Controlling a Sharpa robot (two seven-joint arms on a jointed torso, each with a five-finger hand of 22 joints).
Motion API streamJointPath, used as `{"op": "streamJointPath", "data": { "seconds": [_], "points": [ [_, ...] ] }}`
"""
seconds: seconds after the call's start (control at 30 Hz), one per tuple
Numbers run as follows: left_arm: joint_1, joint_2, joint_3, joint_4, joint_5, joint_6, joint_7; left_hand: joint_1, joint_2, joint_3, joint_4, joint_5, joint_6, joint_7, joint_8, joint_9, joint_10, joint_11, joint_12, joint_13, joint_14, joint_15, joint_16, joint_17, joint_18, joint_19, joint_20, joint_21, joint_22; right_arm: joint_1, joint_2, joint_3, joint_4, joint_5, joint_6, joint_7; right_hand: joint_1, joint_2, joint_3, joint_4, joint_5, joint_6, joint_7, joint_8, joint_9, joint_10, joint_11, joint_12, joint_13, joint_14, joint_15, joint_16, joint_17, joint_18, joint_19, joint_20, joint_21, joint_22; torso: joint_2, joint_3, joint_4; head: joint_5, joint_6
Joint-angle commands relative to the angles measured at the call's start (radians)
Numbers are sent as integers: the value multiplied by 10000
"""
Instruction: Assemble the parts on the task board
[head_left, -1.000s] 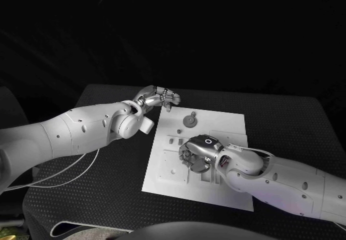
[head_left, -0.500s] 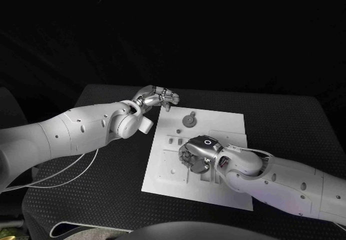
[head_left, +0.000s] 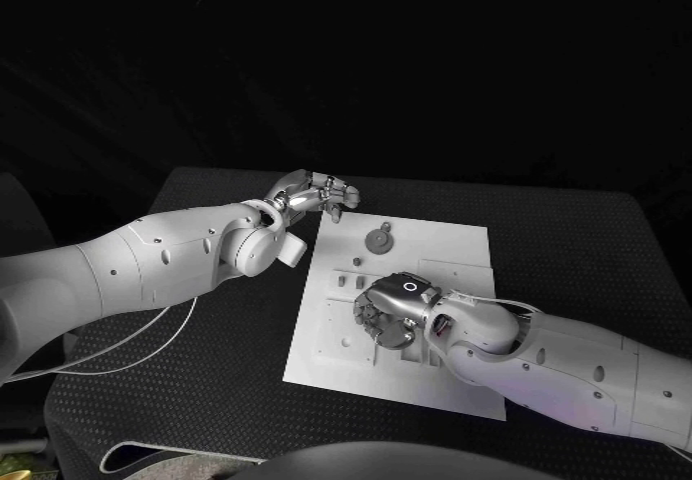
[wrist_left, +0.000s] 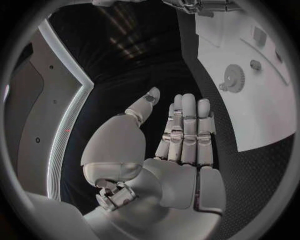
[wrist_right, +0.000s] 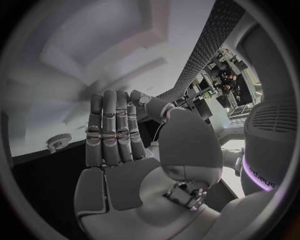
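Head view looking down at the table, 2 fisheye wrist views close behind each palm, all 3 sharing the board (head_left: 433, 250) and its round gear (head_left: 378, 241)

I see a dim scene: the room behind the table is black, and the task board (head_left: 433, 250) is the brightest surface, evenly lit from above. My right hand (head_left: 389, 308) throws a soft shadow on the board beneath it. My left hand (head_left: 310, 192) catches small glints. In the right wrist view the board beyond the fingers (wrist_right: 109, 130) smears with blur; both wrist views bend straight edges strongly.
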Motion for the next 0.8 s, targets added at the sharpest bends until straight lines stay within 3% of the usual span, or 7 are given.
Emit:
{"op": "streamJointPath", "data": {
  "seconds": [0.03,0.43,0.53,0.7,0.8],
  "points": [
    [13,10,8,48,57,171,31,-88,42,-49,13,3,-82,20,-30,-12,-38,19,50,-13,-28,55,-53,15,135,10,-95,-44,17,-32,17,-28,-47,-317,411,-331,-105,27,-13,-60,-57,45,25,30,25,-23,-6,-69,-18,86,7,-42,14,148,59,-13,59,12,-4,-7,4,-8,-4],
    [14,-20,8,85,57,194,-2,-92,39,-54,11,-3,-86,21,-32,-13,-46,21,50,-14,-31,57,-57,19,135,10,-94,-51,21,-29,-7,-29,-123,-19,398,-263,-227,-37,40,14,-56,-81,78,-64,54,-145,54,-182,48,7,54,-156,61,148,-36,33,-5,-6,-4,2,-17,2,0],
    [14,-26,8,85,57,197,-8,-93,37,-56,10,-4,-87,21,-32,-13,-48,22,50,-15,-31,57,-58,20,135,9,-93,-52,22,-29,-25,-30,-131,137,223,-176,-385,-327,-18,86,-11,-439,230,-311,-4,-496,234,-437,27,-211,181,-356,60,129,-277,116,-126,-28,-6,2,-22,3,8],
    [14,-39,7,82,57,242,-26,-93,34,-57,8,-6,-89,22,-33,-14,-53,23,49,-16,-33,58,-60,22,136,9,-93,-54,24,-28,-43,-30,-152,173,22,-314,-598,-711,-694,52,41,-1064,527,-759,-173,-1108,527,-880,-11,-321,265,-529,177,148,-492,213,-156,53,-4,8,-12,-12,21],
    [14,-50,7,80,57,275,-41,-94,36,-58,9,-8,-90,22,-33,-14,-55,24,48,-16,-33,58,-60,23,136,9,-93,-56,25,-27,-89,-30,-155,142,-13,-378,-609,-810,-975,27,127,-1188,531,-857,-220,-1707,768,-1244,-163,-304,315,-554,279,148,-517,219,-144,86,-4,9,-14,-21,25]
  ]
}}
